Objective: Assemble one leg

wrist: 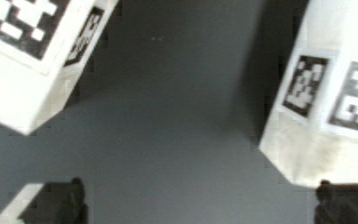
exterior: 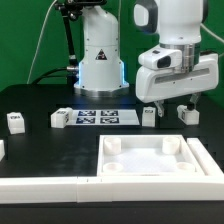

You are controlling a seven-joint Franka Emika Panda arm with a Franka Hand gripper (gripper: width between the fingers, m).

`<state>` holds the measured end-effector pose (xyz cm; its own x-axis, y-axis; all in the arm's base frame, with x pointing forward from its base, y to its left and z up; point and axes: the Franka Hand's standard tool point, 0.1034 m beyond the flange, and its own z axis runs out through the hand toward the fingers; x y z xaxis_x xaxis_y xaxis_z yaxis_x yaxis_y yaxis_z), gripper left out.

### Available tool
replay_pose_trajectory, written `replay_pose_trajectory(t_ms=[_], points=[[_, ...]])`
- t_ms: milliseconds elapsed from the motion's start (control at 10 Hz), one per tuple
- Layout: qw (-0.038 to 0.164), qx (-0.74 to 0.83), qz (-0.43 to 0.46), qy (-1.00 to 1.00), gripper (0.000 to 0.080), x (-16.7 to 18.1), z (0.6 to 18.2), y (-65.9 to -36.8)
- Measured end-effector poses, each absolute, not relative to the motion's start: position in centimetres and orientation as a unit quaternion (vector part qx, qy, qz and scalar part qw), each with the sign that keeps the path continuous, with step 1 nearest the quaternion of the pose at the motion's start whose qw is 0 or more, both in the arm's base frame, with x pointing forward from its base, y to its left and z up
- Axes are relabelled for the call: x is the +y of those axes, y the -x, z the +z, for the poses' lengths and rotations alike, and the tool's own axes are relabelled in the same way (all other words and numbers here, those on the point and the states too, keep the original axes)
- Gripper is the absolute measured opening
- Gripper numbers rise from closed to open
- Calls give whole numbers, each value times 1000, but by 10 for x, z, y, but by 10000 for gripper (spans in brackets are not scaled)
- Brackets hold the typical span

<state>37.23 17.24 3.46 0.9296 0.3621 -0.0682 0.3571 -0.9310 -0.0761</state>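
Several small white legs with black-and-white tags stand on the black table: two at the exterior view's left [exterior: 15, 122] [exterior: 60, 118] and two at the right [exterior: 148, 116] [exterior: 187, 112]. My gripper [exterior: 172, 104] hangs just above the table over the right-hand pair. In the wrist view one leg [wrist: 43, 55] lies on one side and another leg [wrist: 327, 110] on the other, with bare table between them. My gripper [wrist: 197, 203] is open and empty. Its dark fingertips [wrist: 51, 200] show at the picture's edge, and one sits close to the second leg.
The marker board [exterior: 97, 117] lies in front of the robot base [exterior: 98, 60]. The big white square tray-like piece [exterior: 150, 158] sits at the front right. Long white bars [exterior: 40, 186] lie along the front edge.
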Motion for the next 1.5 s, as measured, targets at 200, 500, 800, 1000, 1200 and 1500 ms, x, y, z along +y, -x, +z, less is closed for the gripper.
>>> replay_pose_trajectory(t_ms=[200,500,800,1000,1200,1500], points=[[32,-183,39,982,648,172,32,-371],[-5,-150,175,973,648,181,34,-356],[-32,-146,298,943,648,189,32,-343],[-48,-145,373,915,648,191,33,-338],[-60,-144,453,878,648,195,29,-337],[-75,-132,460,875,648,203,16,-333]])
